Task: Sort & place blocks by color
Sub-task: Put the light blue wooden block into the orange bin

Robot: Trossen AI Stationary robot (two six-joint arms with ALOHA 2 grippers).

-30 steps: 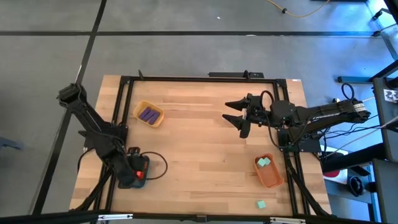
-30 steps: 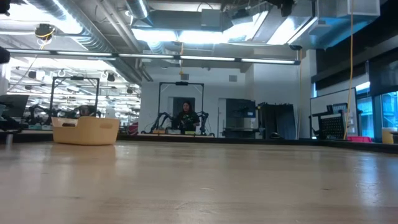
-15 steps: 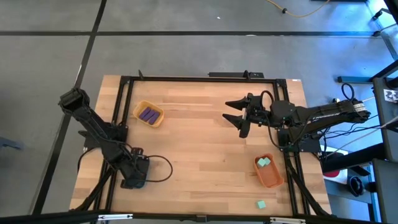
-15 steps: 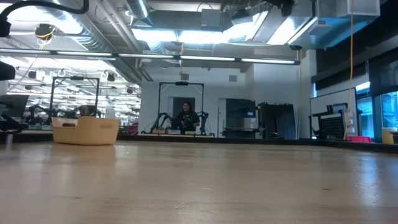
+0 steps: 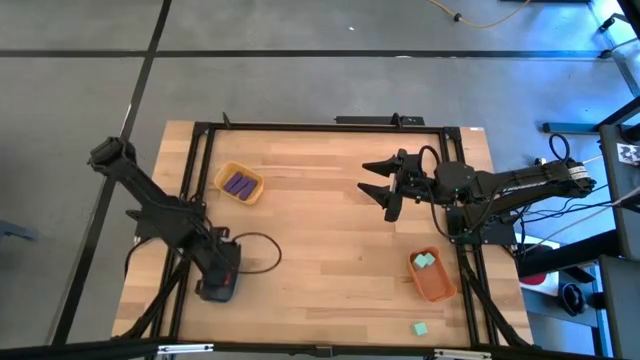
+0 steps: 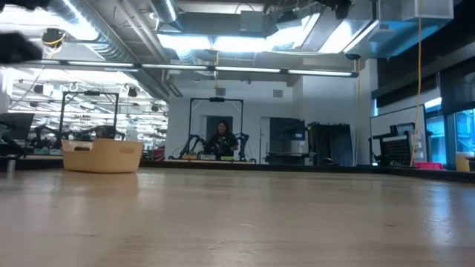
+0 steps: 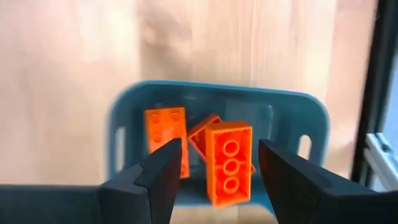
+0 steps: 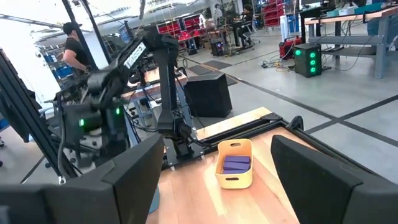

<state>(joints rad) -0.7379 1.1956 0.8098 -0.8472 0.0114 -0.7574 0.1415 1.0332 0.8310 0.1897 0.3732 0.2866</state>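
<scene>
Across your pale wood table (image 5: 320, 240): left gripper (image 7: 217, 168) spread wide over studded orange blocks (image 7: 229, 163) in blue tray (image 7: 292, 115) at 8 o'clock; right gripper (image 5: 385, 187) wide open, 1 o'clock.

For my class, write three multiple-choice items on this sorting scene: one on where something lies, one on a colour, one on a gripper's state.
1. Where does the loose mint-teal block lie?
A. in the yellow tray
B. on the table, outside the orange tray
C. in the blue tray

2. What colour are the blocks in the yellow tray?
A. purple
B. orange-red
C. mint-teal

3. How do the fingers of the left gripper stand above the blue tray?
A. shut on a block
B. shut, empty
C. open

Answers:
1 B, it sits on bare wood beside the orange tray.
2 A, the purple blocks show inside.
3 C, the fingers stand apart over the orange-red blocks.
</scene>
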